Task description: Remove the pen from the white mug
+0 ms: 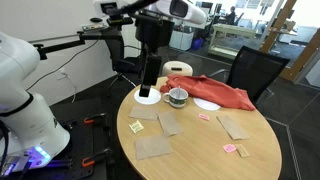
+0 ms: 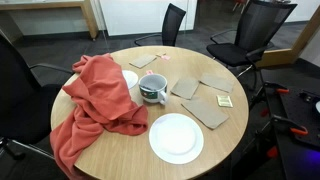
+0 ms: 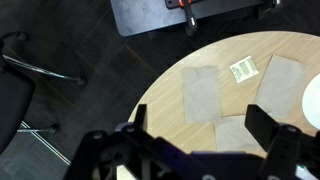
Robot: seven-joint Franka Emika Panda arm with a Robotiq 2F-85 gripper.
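Over the small white plate (image 1: 156,100), at 9 o'clock from the white mug (image 1: 177,96) in an exterior view, my hand (image 1: 148,88) hangs pointing straight down, beside its target rather than above it. On the wrist view its fingers (image 3: 262,125) stand wide apart with nothing between them. That camera looks down on the counter's edge and the dark floor; only part of the mug is in it.

I read this as the approach, with no grasp begun. The mug sits near the counter's middle, just beside the red cloth (image 1: 215,90) at its 3 o'clock. I cannot make out the pen at this size. I see no green stick on the bare wood, so I judge it lies inside the mug's dark interior.

Next I would slide toward 3 o'clock until the mug's rim centres under the wrist camera. Then I would narrow the fingers enough to clear the rim, descend and pinch. A pen that thin could slip, and a wide finger could knock the mug.

The round wooden counter (image 1: 195,150) also carries brown squares (image 1: 155,148), small pink packets (image 1: 232,148) and a larger plate (image 2: 176,137). Around it is an office with dark carpet and black swivel chairs (image 2: 250,30).
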